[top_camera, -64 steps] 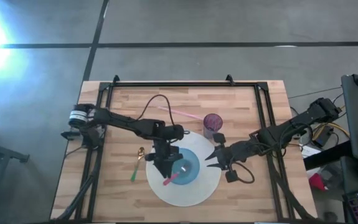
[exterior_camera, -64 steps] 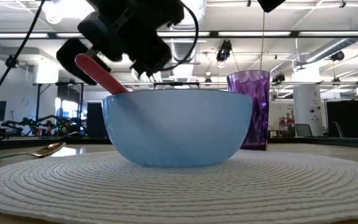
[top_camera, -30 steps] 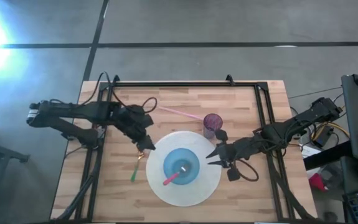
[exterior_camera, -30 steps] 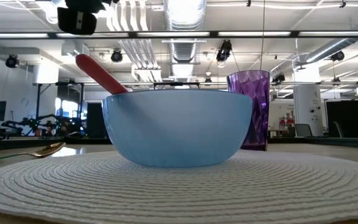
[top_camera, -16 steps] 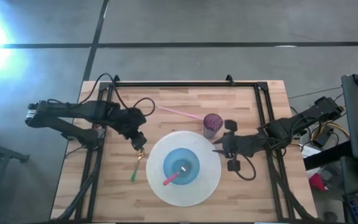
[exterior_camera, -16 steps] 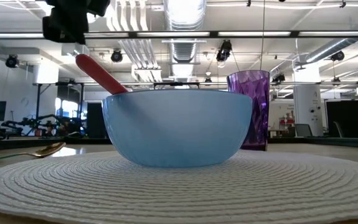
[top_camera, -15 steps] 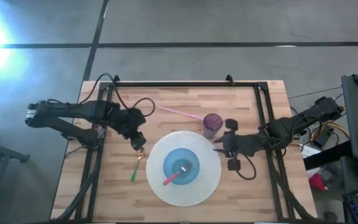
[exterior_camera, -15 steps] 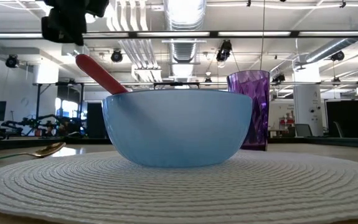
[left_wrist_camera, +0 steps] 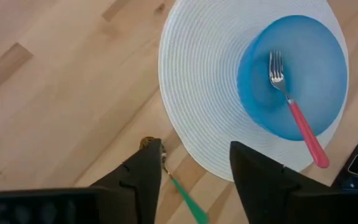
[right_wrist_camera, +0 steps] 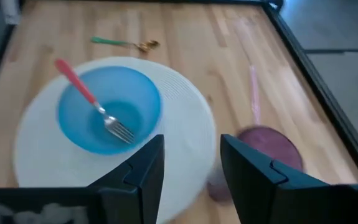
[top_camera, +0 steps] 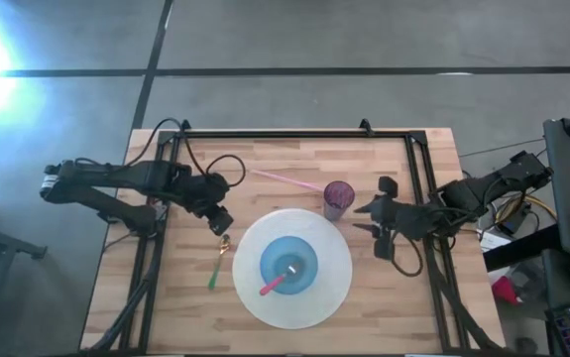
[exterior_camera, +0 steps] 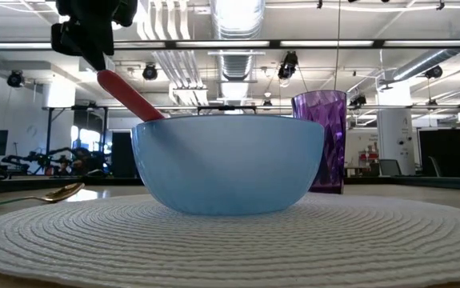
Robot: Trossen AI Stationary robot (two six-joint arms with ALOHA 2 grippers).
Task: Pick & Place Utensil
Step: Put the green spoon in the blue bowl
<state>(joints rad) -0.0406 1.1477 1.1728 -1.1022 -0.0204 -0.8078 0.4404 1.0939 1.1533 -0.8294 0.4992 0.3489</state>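
Fork point(top_camera: 275, 284) with the red handle sits in the blue bowl point(top_camera: 288, 266) on the white placemat point(top_camera: 334, 288), tines down, handle leaning over the rim. I've pulled my left gripper point(left_wrist_camera: 194, 177) back off the bowl; it now hangs over the gold spoon point(top_camera: 223, 245) with the green handle, fingers apart and empty. My right gripper point(right_wrist_camera: 190, 167) has backed away past the purple cup point(top_camera: 339, 195), fingers apart too. I'd call the fork placed; the spoon looks next.
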